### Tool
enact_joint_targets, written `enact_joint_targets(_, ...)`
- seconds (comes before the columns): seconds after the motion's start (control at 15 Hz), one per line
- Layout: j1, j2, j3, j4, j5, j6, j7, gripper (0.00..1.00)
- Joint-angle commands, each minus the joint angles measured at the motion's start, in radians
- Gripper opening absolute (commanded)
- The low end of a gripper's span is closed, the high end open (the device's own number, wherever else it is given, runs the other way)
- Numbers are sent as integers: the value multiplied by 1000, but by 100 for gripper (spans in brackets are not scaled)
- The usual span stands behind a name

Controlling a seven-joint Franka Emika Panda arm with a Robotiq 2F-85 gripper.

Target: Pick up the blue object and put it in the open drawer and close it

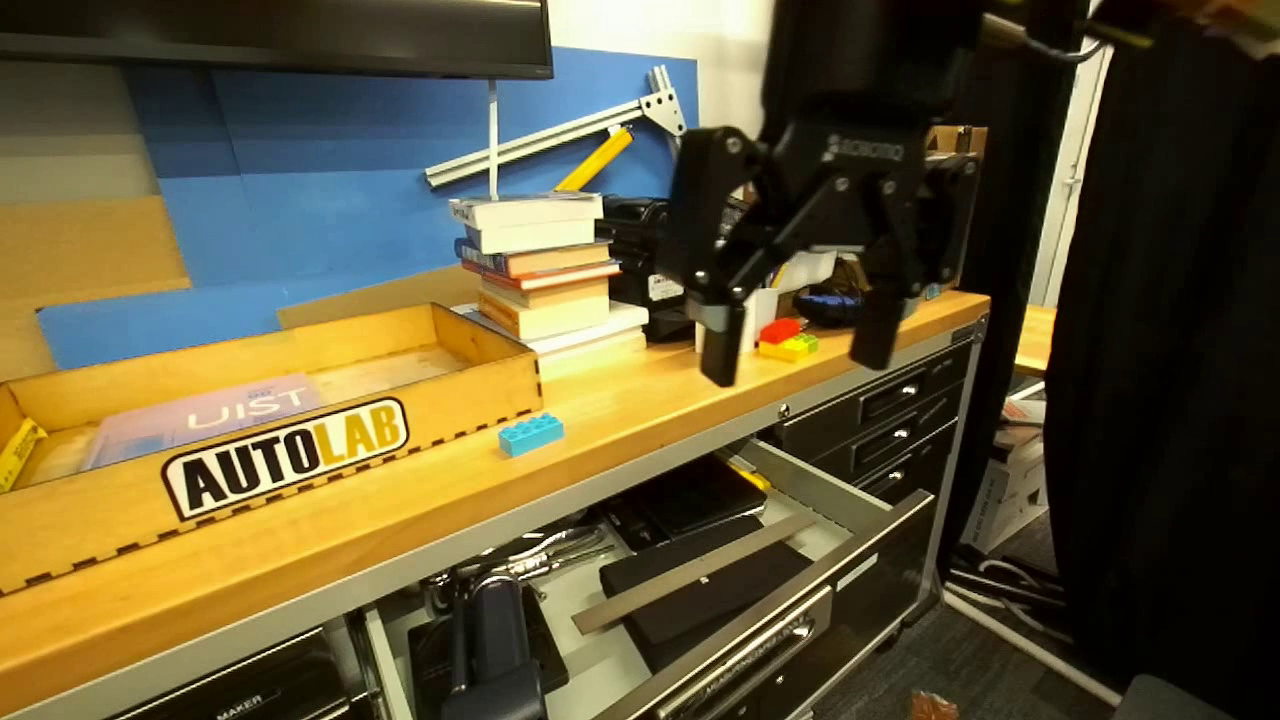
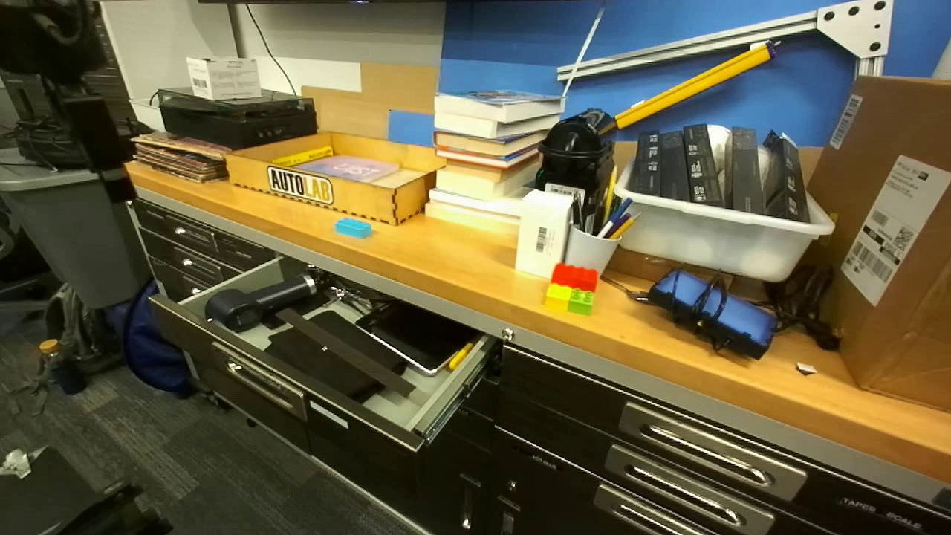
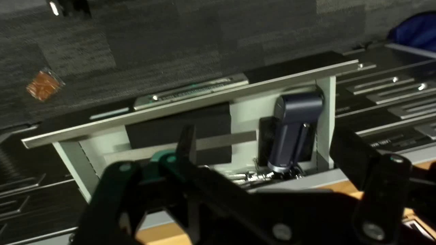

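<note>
Drawer (image 2: 364,435), one, black-fronted, pulled out | light-blue block (image 2: 353,228), one, studded, rectangular, on worktop (image 2: 446,260) above and behind drawer | gripper (image 1: 796,362), one, black, jaws spread wide, positioned higher than drawer

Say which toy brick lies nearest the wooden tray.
The blue brick, alone in front of the wooden tray; the red brick, yellow brick and green brick sit together farther off.

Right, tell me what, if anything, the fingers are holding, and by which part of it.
Nothing is held: the fingers stand wide apart, and the light-blue block lies on the wooden worktop.
</note>
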Motion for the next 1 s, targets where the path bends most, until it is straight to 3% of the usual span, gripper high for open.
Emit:
enact_joint_targets(0.0,10,109,80,42,8,193,53,100)
enact_joint_targets(0.27,7,311,156,142,-67,321,60,100)
enact_joint_targets(0.47,-10,465,190,261,-204,298,98,100)
enact_joint_targets(0.93,18,690,140,442,-540,339,266,100)
